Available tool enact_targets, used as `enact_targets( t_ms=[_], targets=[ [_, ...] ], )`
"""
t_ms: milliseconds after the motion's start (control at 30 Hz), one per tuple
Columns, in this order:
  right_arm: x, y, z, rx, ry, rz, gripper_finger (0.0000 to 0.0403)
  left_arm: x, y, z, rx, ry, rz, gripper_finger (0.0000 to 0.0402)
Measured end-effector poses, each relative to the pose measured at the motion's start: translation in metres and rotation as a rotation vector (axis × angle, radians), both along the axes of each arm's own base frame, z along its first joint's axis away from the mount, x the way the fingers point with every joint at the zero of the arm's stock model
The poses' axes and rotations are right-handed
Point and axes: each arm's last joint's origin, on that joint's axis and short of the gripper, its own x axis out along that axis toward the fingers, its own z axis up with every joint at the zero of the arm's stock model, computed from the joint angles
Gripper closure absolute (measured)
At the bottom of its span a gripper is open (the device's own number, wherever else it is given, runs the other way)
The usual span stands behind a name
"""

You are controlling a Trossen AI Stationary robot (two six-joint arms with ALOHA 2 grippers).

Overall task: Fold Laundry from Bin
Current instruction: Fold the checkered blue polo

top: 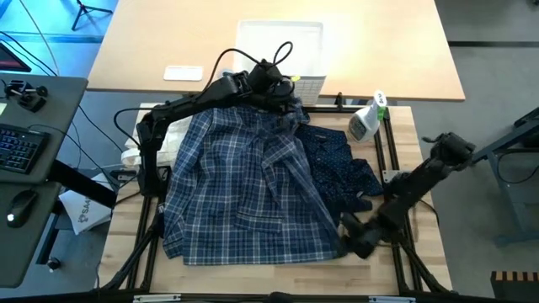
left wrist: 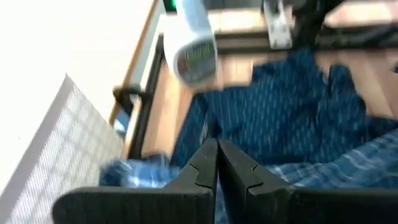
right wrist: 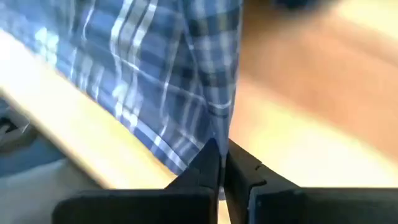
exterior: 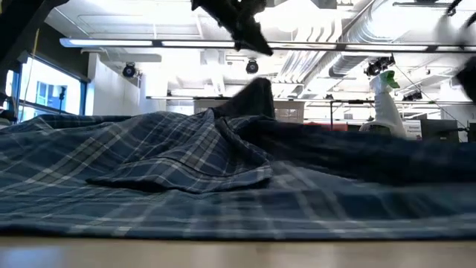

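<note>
1. Beside the bin, the plaid shirt is lying spread across the table, partly covering the navy dotted trousers.
2. Left gripper, fingers clenched and holding nothing, is hovering just before the bin.
3. Right gripper is pinching the shirt's corner farthest from the bin.

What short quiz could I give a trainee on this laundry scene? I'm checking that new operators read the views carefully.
1. True or false: the plaid shirt lies spread on the table, outside the bin.
2. Which garment lies beside the plaid shirt, toward the spray bottle? A) navy dotted trousers B) a red towel C) a yellow sock
3. Fill in: the right end effector is shut on the shirt's ____.

Key:
1. True.
2. A, the navy dotted trousers.
3. Edge, at the corner nearest the right arm. The left end effector is shut too, near the bin; whether it holds cloth cannot be told.
</note>
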Motion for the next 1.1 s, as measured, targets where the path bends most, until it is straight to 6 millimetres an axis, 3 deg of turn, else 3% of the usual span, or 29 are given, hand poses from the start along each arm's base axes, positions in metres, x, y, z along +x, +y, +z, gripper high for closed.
enact_targets(
  t_ms=[100,200,300,367,500,633,833,967,1100],
  targets=[
    [-0.019,0.020,0.029,-0.017,0.066,-0.025,0.0401,0.004,0.004,0.004,0.064,-0.053,0.027,0.0401],
    [-0.034,0.038,0.061,-0.032,0.122,-0.029,0.0401,0.003,0.020,0.002,0.119,-0.061,0.116,0.0401],
    [-0.038,0.043,0.079,-0.086,0.146,-0.023,0.0402,0.000,0.037,-0.007,0.040,-0.054,0.110,0.0401],
    [-0.037,0.044,0.084,-0.105,0.152,-0.027,0.0402,-0.003,0.041,-0.011,-0.075,-0.070,0.017,0.0397],
    [-0.030,0.041,0.081,-0.123,0.139,-0.063,0.0402,0.005,0.035,-0.019,-0.174,-0.095,-0.131,0.0364],
    [-0.019,0.035,0.077,-0.165,0.086,-0.109,0.0402,0.026,0.012,-0.041,-0.157,-0.024,-0.207,0.0301],
    [-0.008,0.028,0.076,-0.181,0.060,-0.107,0.0402,0.052,-0.020,-0.071,-0.144,0.092,-0.100,0.0206],
    [-0.004,0.028,0.077,-0.169,0.045,-0.104,0.0403,0.064,-0.035,-0.094,0.009,0.204,-0.035,0.0189],
    [-0.003,0.029,0.077,-0.156,0.037,-0.104,0.0403,0.074,-0.042,-0.117,0.032,0.261,-0.066,0.0204]
  ],
)
